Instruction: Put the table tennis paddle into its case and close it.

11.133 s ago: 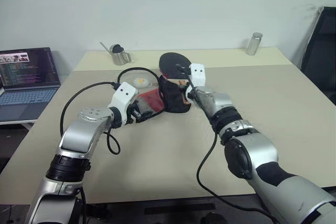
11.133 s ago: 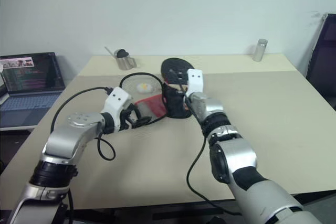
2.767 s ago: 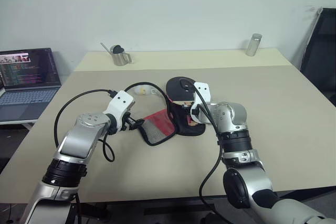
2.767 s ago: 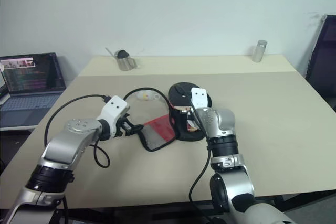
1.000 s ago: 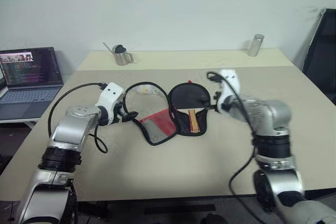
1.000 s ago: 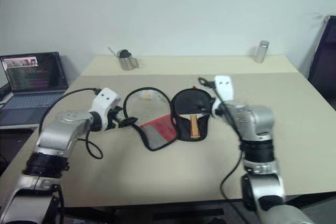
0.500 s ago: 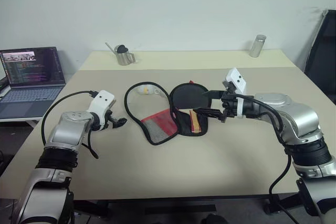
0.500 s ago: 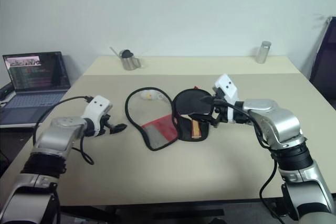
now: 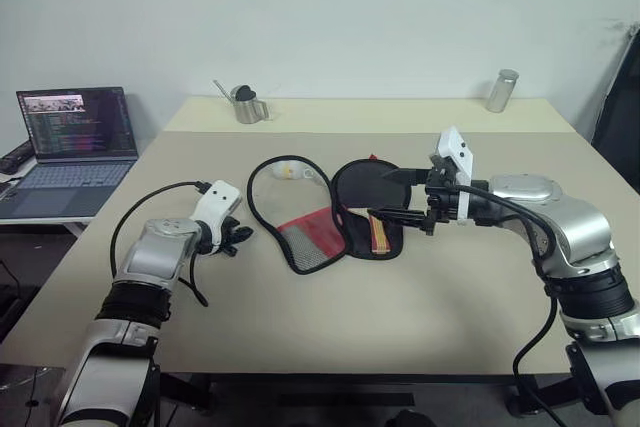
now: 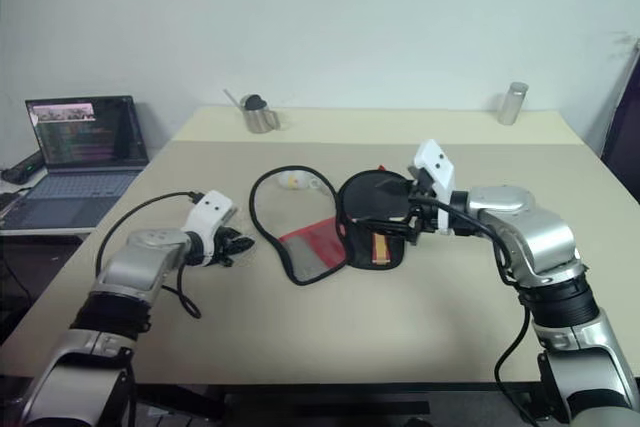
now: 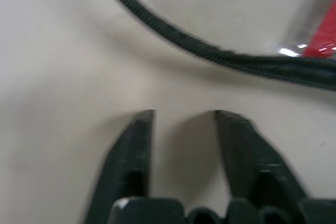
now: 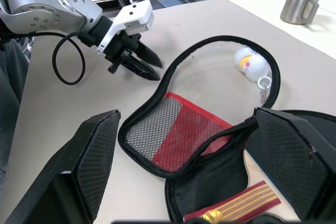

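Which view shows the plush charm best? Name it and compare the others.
The right wrist view: the plush charm is large there, white with a yellow patch, lying on the table inside the case's open zip loop. Both eye views show a small pale blob. The left wrist view gives nothing of it.

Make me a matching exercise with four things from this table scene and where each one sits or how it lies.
Things:
1. paddle
2. case
3. laptop
4. metal cup

Places or states:
A. on a side table off the table's left edge
B. lying inside the unzipped pouch, striped handle toward the robot
C. at the far edge of the table, left of middle
D. spread open flat, mesh and red lining facing up

Pairs: 1-B, 2-D, 3-A, 4-C
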You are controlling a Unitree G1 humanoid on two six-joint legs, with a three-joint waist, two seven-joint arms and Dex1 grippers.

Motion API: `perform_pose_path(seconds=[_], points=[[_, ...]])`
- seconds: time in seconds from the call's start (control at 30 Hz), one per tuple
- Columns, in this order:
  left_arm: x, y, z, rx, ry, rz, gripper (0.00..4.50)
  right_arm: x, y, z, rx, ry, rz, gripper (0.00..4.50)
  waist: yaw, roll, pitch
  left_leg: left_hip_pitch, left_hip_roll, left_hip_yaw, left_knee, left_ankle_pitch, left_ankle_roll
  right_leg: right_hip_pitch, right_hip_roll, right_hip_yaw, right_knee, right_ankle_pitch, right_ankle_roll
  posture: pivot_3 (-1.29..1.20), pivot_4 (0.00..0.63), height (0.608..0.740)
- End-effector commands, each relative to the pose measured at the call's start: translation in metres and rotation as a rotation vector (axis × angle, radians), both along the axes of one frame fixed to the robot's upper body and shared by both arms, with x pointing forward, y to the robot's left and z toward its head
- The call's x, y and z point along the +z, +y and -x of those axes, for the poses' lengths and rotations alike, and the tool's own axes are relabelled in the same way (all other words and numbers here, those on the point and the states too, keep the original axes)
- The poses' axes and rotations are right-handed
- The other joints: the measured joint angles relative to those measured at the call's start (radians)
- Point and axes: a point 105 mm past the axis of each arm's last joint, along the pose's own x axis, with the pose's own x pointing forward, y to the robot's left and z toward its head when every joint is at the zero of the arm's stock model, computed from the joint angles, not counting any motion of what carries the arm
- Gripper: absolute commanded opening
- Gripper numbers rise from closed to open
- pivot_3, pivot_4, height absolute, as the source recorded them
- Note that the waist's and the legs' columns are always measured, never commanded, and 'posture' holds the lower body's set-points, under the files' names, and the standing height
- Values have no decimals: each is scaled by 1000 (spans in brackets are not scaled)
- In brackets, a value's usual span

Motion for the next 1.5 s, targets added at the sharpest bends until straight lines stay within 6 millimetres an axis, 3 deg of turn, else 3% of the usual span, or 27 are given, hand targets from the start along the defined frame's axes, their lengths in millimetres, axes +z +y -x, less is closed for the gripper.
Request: perform_pose_path(seconds=[0.03,0.07,0.4,0.63,0.9,1.1,1.2,1.33,1.4,1.5], points=[[4,-9,-5,-26,-20,-10,334,12,-3,1,-6,-59,-9,4500,2,0,0,0,0,0,0,0,0,0,0,0,0,0,0,0,150,740],[3,-10,-5,-31,-22,-16,22,12,-4,2,-6,-60,-9,4500,3,0,0,0,0,0,0,0,0,0,0,0,0,0,0,0,150,740],[-1,-22,-6,-62,-26,-1,22,14,-9,4,-29,-75,-3,4500,12,0,0,0,0,0,0,0,0,0,0,0,0,0,0,0,150,740],[0,-27,-4,-95,-64,14,22,27,-28,-1,-86,-116,13,4500,23,0,0,-1,-1,0,0,0,0,0,0,0,-2,0,0,0,150,740],[29,-54,-11,-178,-165,114,22,45,-58,-9,-199,-181,16,4500,15,-1,0,-1,0,1,0,0,0,0,0,0,-2,0,0,0,150,740],[57,-73,-17,-233,-290,172,22,49,-63,-5,-224,-198,8,4500,14,-1,0,-1,0,2,0,0,0,-1,0,1,-2,0,0,0,150,740],[87,-93,-15,-309,-380,247,22,46,-66,2,-209,-184,17,4500,17,-1,1,-2,0,1,0,0,0,-1,0,0,-2,0,0,0,150,740],[122,-135,-8,-427,-449,339,22,40,-79,5,-237,-174,47,4500,25,-2,1,-3,0,1,1,0,0,0,0,-1,-3,0,0,0,150,740],[123,-156,-6,-464,-445,364,22,40,-80,5,-246,-176,43,4500,25,-2,1,-3,0,1,1,0,0,0,0,-1,-4,0,1,0,150,740],[93,-180,-18,-401,-396,295,22,40,-79,6,-254,-180,34,4500,24,-2,1,-2,0,2,0,0,0,1,0,0,-4,0,1,0,150,740]])
